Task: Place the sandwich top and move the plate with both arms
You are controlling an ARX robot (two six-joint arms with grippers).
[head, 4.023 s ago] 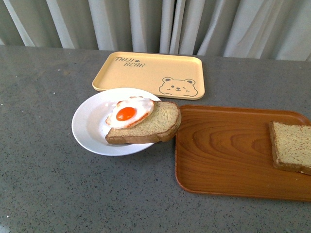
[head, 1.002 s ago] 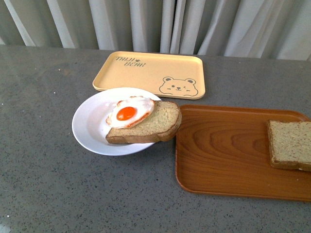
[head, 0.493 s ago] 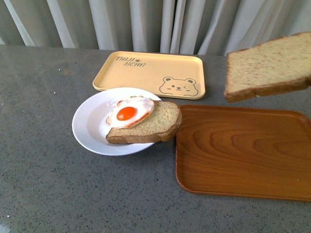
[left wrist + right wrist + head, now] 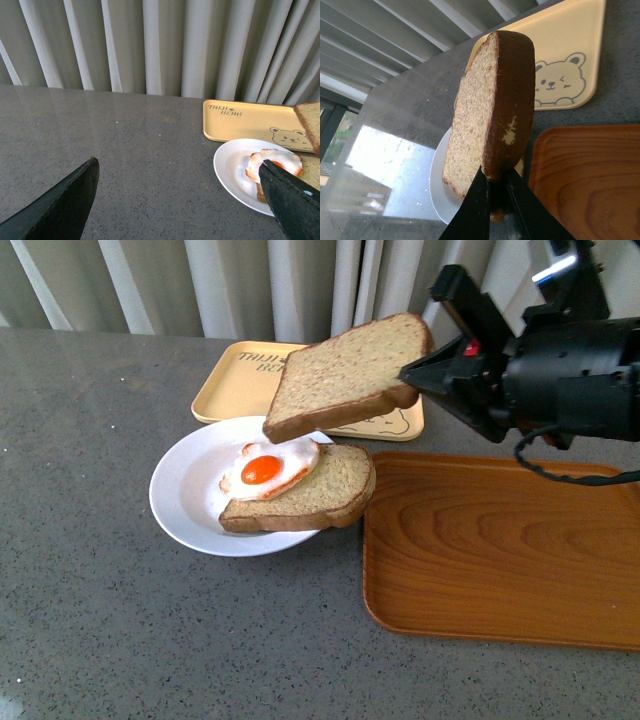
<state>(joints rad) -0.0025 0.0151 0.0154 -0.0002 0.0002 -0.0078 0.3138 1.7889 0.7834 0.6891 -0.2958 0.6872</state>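
Observation:
My right gripper [image 4: 412,375] is shut on the sandwich top [image 4: 345,372], a brown bread slice held tilted in the air above the far right side of the white plate [image 4: 185,502]. On the plate lies another slice [image 4: 318,498] bearing a fried egg [image 4: 266,470]. In the right wrist view the held slice [image 4: 490,110] stands at an angle between my fingers [image 4: 470,212], with the plate [image 4: 437,192] below. My left gripper [image 4: 180,195] is open and held back, in front and to the left of the plate [image 4: 232,167]; it does not show in the front view.
A yellow bear-print tray [image 4: 235,385] lies behind the plate. A brown wooden tray [image 4: 500,550] lies to the plate's right, bare. Grey curtains hang behind the grey table [image 4: 100,610].
The right arm has come into the front view and carried the bread slice left, from above the wooden tray's far side to above the plate. The plate and egg slice have not moved.

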